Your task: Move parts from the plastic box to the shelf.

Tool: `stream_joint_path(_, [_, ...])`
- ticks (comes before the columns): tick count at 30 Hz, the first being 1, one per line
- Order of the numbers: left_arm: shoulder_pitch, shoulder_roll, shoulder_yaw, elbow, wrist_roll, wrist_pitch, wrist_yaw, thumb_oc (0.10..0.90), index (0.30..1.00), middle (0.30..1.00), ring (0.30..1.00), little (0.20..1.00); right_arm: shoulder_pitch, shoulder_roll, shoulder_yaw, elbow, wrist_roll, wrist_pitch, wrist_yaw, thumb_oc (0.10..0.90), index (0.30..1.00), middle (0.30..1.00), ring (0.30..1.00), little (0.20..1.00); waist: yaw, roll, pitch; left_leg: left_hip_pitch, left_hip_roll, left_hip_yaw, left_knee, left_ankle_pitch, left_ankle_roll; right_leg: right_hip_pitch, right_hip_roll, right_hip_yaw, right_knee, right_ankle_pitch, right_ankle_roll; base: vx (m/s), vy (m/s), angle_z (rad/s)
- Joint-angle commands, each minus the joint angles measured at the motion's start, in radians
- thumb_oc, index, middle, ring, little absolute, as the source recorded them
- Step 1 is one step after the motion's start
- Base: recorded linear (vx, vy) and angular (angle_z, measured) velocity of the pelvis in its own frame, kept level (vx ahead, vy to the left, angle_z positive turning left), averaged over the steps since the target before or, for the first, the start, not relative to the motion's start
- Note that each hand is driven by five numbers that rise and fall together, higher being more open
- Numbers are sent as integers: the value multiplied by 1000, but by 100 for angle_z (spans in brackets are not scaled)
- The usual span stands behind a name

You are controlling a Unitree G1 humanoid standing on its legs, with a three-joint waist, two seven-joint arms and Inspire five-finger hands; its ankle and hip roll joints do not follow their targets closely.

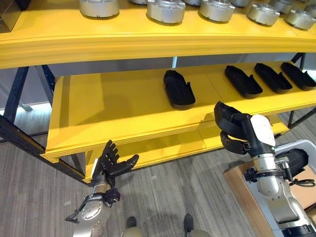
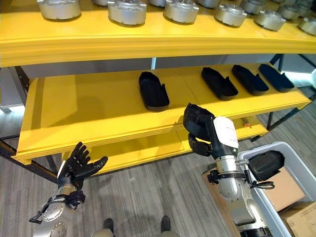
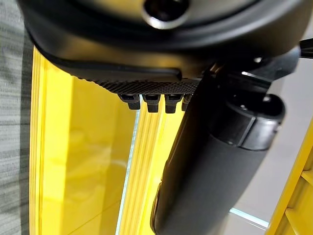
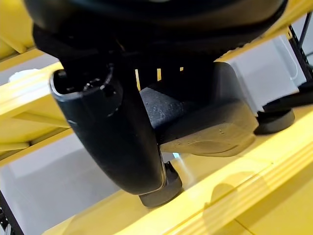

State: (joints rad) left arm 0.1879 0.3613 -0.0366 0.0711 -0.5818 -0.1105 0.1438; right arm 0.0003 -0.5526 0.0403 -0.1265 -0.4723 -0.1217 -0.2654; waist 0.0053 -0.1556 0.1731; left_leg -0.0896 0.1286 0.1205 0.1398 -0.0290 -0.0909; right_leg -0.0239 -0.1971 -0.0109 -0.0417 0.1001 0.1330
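Observation:
My right hand [image 2: 205,143] is shut on a black foam part [image 2: 196,120] and holds it just in front of the edge of the middle yellow shelf [image 2: 98,103]. The right wrist view shows the part [image 4: 205,122] gripped above the shelf board. Several matching black parts lie on that shelf, one in the middle [image 2: 153,90] and three toward the right [image 2: 218,83]. Another black part [image 2: 266,164] rests in the grey plastic box [image 2: 291,153] at lower right. My left hand [image 1: 109,167] hovers open, fingers spread, below the shelf's left front corner.
The top yellow shelf [image 1: 148,34] carries a row of round silver metal parts [image 1: 166,10]. A lower yellow shelf [image 1: 163,148] sits under the middle one. Dark blue rack posts [image 1: 15,94] stand at left. Cardboard boxes [image 2: 284,190] lie inside the plastic box.

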Motion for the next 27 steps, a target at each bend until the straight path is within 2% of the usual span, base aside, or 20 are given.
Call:
stream_joint_path(1, [-23,39,12,-99,29,-93,-13,900,1000,1000,1000,1000,-192,-79,-58,-138,-49,-55,-75,400,300,300,300,300,8,37,-73,-32,11,15,-16,-12,48,86,-77,-38,81,-82,73,29,8,-11])
stream_joint_path(7, [-22,35,14,-100,19,-95,-16,900,1000,1000,1000,1000,-304,-125,-1,-125,-76,-47,-63,400,300,300,300,300,32,18,-84,-20,14,13,-55,4,41,96,-72,-54,45,-66,73,28,-12,-2])
stream_joint_path(22, [-25,40,-5,-107,-9,-92,-21,900,1000,1000,1000,1000,-567,-136,186,-53,-68,-38,-29,400,300,300,300,300,78,14,-85,-14,32,-21,-92,38,22,124,-41,-88,17,-96,53,8,-32,6])
stream_joint_path(23, [-24,48,-13,-109,-17,-95,-25,900,1000,1000,1000,1000,-626,-147,231,-31,-72,-37,-18,400,300,300,300,300,92,12,-85,-18,33,-32,-93,43,18,131,-38,-97,13,-100,49,6,-36,13])
stream_joint_path(27, [-24,50,-13,-112,-25,-97,-29,900,1000,1000,1000,1000,-697,-157,285,2,-72,-35,-6,400,300,300,300,300,104,12,-83,-24,34,-43,-95,48,16,136,-33,-108,11,-104,47,8,-42,11])
